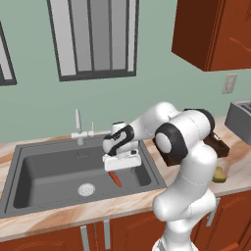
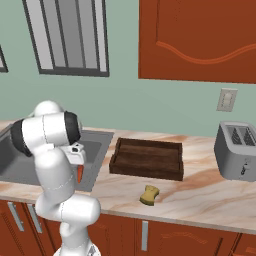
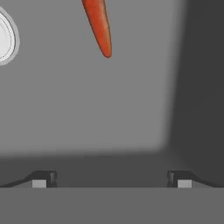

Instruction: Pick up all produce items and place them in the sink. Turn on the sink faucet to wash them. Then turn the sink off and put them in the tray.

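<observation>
White arm links (image 1: pixel 188 162) rise closest in the left base view, bending out over the sink (image 1: pixel 34 184), a dark grey basin sunk into the marbled bench (image 1: pixel 73 215). At the arm's end the gripper (image 1: pixel 120 164) hangs low over the right half of the basin, its fingers spread wide with nothing between them. Just beneath lies 1 slim red-orange carrot (image 1: pixel 115 179) on the sink floor, right of the round silver drain (image 1: pixel 86 189). Behind the basin stands the thin pale faucet (image 1: pixel 78 128). On the bench to the right sits a yellow sponge (image 1: pixel 219 174)

From the right base view, the arm (image 2: pixel 52 165) stands nearest at the left and hides most of the hand; a bit of the carrot (image 2: pixel 80 174) shows below it over the sink (image 2: pixel 97 142). Further right on the bench (image 2: pixel 200 195) sit the dark brown tray (image 2: pixel 147 172), well apart from the carrot, the sponge (image 2: pixel 149 195) in front of it and a grey toaster (image 2: pixel 237 150)

Looking along the hand, 2 dark fingertips (image 3: pixel 43 179) stand far apart at the bottom. Ahead, the carrot (image 3: pixel 99 26) lies on the grey floor, apart from both tips, with the drain (image 3: pixel 5 37) at the left edge
</observation>
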You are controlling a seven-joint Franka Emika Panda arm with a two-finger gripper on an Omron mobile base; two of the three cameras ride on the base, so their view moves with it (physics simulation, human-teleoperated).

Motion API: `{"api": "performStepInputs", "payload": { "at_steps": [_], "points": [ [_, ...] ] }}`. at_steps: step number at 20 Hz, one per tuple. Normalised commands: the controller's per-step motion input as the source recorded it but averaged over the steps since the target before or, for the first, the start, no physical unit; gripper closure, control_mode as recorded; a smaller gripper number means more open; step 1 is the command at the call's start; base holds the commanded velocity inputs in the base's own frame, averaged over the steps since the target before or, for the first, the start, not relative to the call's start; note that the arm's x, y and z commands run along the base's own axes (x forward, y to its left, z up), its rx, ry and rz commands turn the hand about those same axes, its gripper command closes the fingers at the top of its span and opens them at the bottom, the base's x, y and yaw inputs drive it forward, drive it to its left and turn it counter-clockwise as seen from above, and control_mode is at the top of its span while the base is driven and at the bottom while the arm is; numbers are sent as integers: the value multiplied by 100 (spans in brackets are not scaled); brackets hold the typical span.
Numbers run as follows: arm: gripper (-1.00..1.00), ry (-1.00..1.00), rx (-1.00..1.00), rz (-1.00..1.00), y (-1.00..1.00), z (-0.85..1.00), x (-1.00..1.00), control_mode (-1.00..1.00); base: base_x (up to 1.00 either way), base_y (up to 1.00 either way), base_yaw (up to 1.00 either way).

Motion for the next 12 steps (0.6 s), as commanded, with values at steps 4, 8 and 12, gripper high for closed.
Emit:
{"api": "performStepInputs", "payload": {
  "at_steps": [4, 8, 12],
  "points": [
    [-100, 0, 0, 0, 0, -15, 18, -100, 0, 0, 0],
    [-100, 0, -1, 0, 0, -16, 20, -100, 0, 0, 0],
    [-100, 0, -1, 0, 0, -17, 20, -100, 0, 0, 0]
  ]
}}
